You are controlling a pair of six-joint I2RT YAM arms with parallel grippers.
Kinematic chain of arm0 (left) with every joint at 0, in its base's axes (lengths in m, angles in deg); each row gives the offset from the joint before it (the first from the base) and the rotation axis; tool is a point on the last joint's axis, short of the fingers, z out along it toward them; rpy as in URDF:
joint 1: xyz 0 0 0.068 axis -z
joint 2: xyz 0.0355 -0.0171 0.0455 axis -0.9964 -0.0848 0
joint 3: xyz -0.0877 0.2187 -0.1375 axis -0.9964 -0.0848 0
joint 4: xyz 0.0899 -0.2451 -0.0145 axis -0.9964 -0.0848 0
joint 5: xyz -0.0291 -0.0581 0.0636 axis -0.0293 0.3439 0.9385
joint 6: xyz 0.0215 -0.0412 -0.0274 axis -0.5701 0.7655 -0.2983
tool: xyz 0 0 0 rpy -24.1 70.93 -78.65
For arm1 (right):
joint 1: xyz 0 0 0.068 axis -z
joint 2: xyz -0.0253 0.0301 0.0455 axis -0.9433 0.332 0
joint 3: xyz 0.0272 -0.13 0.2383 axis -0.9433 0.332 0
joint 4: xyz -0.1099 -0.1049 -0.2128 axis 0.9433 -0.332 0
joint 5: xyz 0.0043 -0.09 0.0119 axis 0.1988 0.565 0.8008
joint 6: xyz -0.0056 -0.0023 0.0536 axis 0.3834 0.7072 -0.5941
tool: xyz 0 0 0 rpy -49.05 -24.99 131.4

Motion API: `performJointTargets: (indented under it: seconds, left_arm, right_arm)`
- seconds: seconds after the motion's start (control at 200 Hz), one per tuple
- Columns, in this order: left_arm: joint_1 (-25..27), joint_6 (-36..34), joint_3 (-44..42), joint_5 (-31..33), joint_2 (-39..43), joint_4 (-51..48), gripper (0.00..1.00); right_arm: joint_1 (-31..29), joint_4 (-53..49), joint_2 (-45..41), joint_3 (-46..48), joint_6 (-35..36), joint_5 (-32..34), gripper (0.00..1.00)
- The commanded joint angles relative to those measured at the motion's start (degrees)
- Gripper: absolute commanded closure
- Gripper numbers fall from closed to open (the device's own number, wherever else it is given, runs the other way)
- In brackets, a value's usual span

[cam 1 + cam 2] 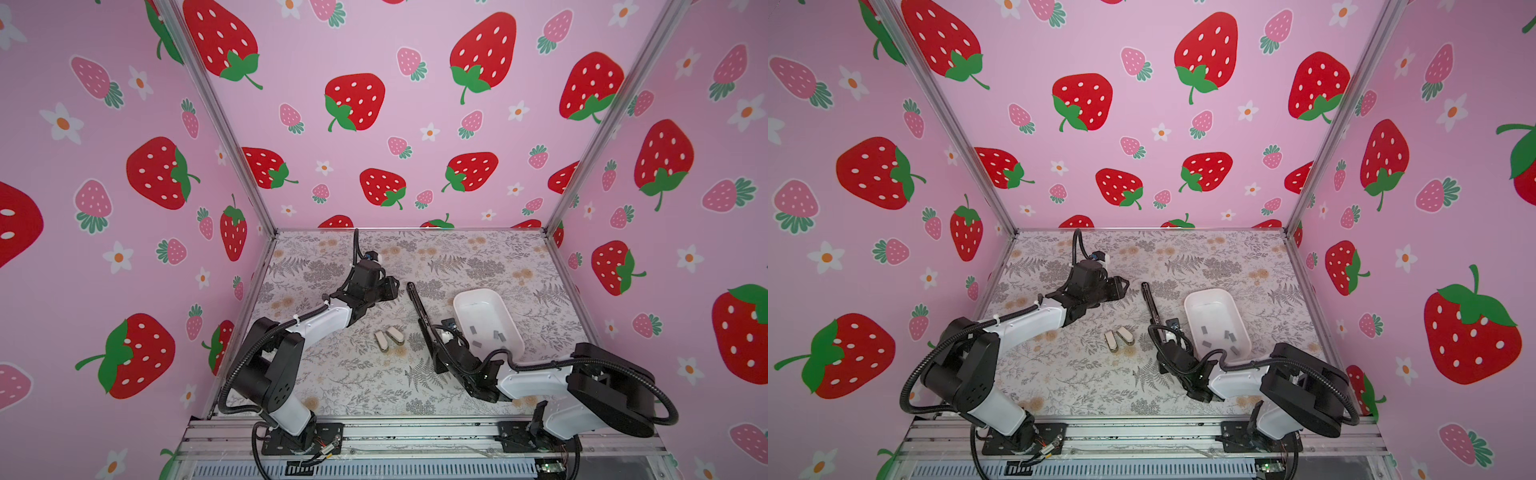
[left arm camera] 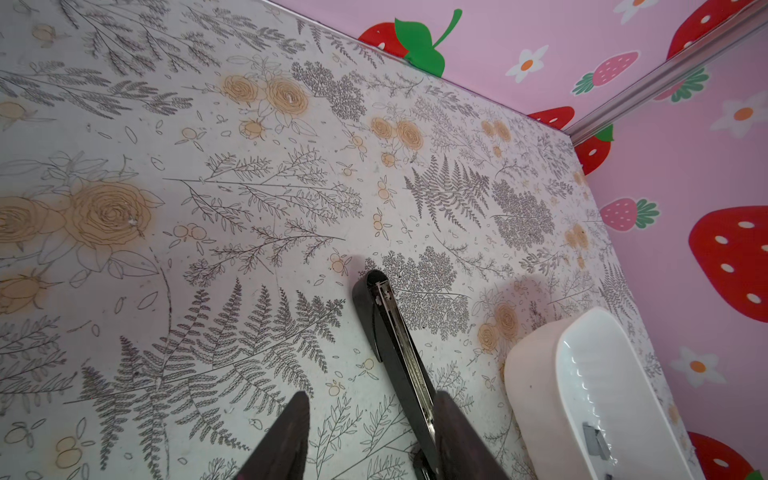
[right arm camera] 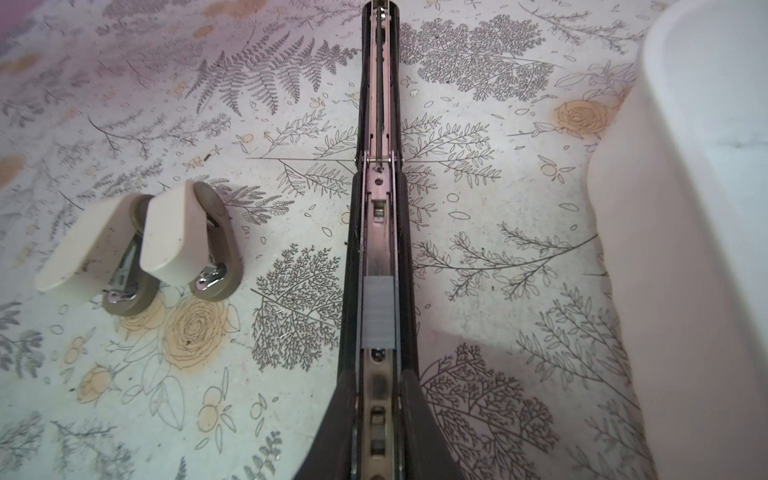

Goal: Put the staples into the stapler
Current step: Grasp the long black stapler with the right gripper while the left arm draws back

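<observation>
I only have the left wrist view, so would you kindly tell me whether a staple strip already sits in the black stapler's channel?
Observer: Yes, the right wrist view shows one grey staple strip lying in the channel of the open black stapler.
Operator: Thank you; where is the right gripper?
Observer: The right gripper is closed around that stapler's near end.
Operator: How full is the tray?
Observer: In both top views, several loose strips lie in the white tray.

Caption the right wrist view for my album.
Staple strip resting in the opened black stapler, two small cream staplers alongside.
</observation>
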Motion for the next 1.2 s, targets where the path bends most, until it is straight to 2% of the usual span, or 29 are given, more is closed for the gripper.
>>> performJointTargets:
  seconds: [0.0, 0.055, 0.17, 0.255, 0.32, 0.365, 0.525, 0.815, 1.195]
  left_arm:
    - [-0.02, 1.61, 1.31, -1.89, -2.13, 1.00, 0.48]
    - [-0.21, 1.84, 2.01, -1.96, -3.45, 0.64, 0.48]
    - [-0.25, 3.15, 3.53, -6.44, -6.62, 1.39, 0.44]
    - [-0.22, 3.79, 4.24, -8.39, -8.77, 2.00, 0.38]
    - [-0.21, 3.76, 4.25, -9.14, -10.16, 3.14, 0.29]
    - [-0.23, 3.61, 4.64, -9.18, -10.88, 2.75, 0.28]
    - [-0.31, 2.25, 5.21, -8.05, -12.74, -0.06, 0.26]
    - [-0.65, 2.22, 8.15, -9.87, -16.76, -1.64, 0.25]
    - [-3.86, 2.93, 11.89, -16.12, -23.92, -0.26, 0.25]
  right_arm:
    - [-0.30, 7.21, -0.01, 1.54, -5.20, -3.41, 0.96]
    - [-0.30, 6.08, 0.15, 0.62, -5.82, -3.46, 0.97]
    - [-0.30, 5.29, 0.08, 0.31, -7.54, -4.03, 0.97]
    - [-0.30, 6.04, 0.53, 0.43, -7.96, -4.60, 0.98]
    - [-0.30, 6.23, 1.17, 0.61, -8.44, -4.99, 0.98]
    - [-0.30, 6.83, 1.39, 0.96, -8.70, -5.16, 0.98]
    - [-0.40, 9.67, 2.20, 2.33, -9.05, -5.47, 0.99]
    - [-0.39, 9.66, 5.27, 1.28, -7.16, -6.15, 1.00]
    - [-0.56, 10.21, 7.38, 0.11, -5.75, -7.16, 1.00]
